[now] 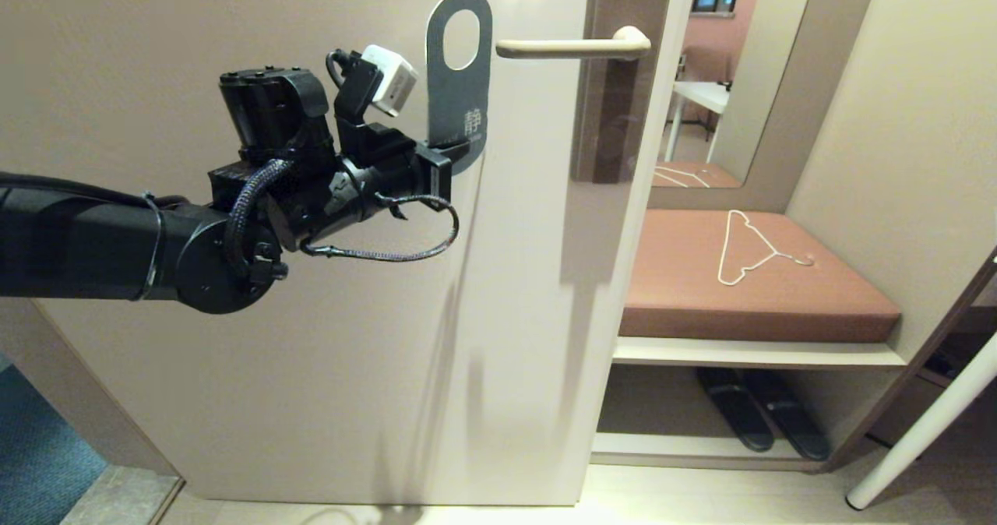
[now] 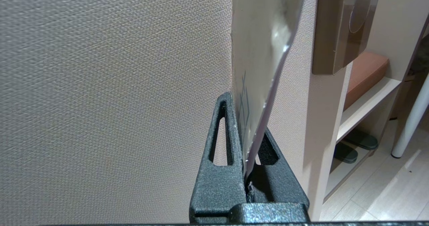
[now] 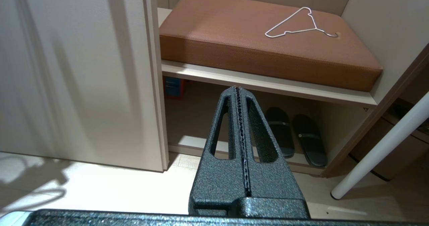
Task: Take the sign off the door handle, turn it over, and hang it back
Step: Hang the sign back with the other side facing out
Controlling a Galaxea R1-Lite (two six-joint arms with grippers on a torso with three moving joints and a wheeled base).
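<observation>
Your left gripper (image 1: 459, 151) has its jaws clamped on the bottom edge of the sign (image 1: 459, 81), which stands upright against the door (image 1: 234, 392), its dark face to the head camera and its pale face to the door in the wrist view. The sign is off the handle (image 1: 572, 46): its oval hole sits just beside the lever's free end, level with it but not threaded. Judging by that, removal is done, and whether the flip is finished you cannot confirm; hanging it back is plainly left. To finish, you would need to slide the hole over the lever's rounded tip. Your right gripper (image 3: 241, 132) is parked low with jaws pressed together, holding nothing. Farther off, past the door edge, a brown cushion (image 1: 701, 307) carries a wire hanger (image 1: 748, 248), slippers (image 1: 759, 416) lie on the shelf below, and a white pole (image 1: 927, 431) leans at the right. None of them blocks the handle.
</observation>
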